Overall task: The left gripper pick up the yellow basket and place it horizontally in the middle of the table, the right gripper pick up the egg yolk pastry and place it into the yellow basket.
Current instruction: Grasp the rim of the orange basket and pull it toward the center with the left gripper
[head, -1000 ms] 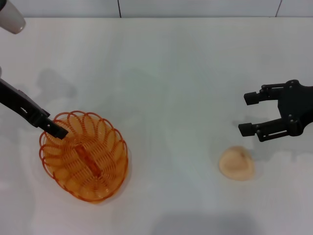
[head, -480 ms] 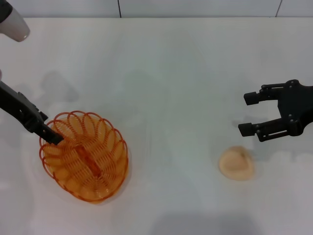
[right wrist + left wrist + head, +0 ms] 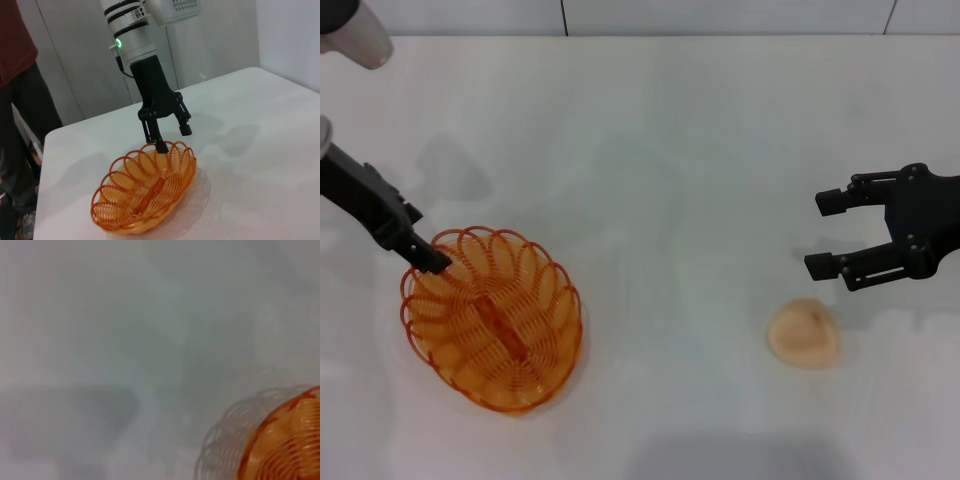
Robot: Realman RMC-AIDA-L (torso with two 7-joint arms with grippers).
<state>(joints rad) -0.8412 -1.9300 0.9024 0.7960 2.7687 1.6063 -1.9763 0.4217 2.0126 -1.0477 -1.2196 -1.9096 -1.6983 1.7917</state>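
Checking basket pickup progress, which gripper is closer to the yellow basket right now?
Left. The left gripper is open at the yellow basket rim; the right gripper is across the table.

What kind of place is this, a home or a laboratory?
Probably a laboratory or test room: a bare white table, plain pale wall panels, and only a yellow basket and an egg yolk pastry set out between two robot arms.
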